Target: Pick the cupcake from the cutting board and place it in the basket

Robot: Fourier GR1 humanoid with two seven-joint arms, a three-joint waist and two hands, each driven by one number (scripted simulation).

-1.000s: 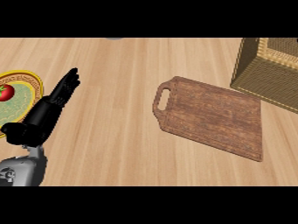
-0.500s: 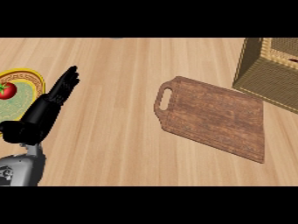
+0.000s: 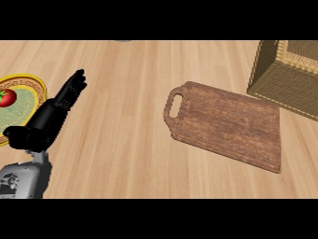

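The cutting board (image 3: 226, 123) lies in the middle of the desk (image 3: 120, 154), and nothing is on it. I cannot see the cupcake anywhere. It is not on the board and not on the desk.

The basket (image 3: 292, 86) sits at the top right, just beside the far corner of the board. Only part of its inside shows, so I cannot tell if the cupcake is in there.

A second ago a small dark shape showed above the basket, at the top right corner. Now it is gone. It may have been the right hand pulling away, but I cannot be sure. The right hand does not show at all now.

The left hand (image 3: 51, 112) is on the left side, with its fingers straight and close together, pointing up and away. It holds nothing. It has hardly moved. It rests just beside a yellow plate (image 3: 13, 114) with a tomato (image 3: 4, 97) on it.

I think the job is done, or nearly done, since the board is bare and no hand carries anything. A look inside the basket would settle it.
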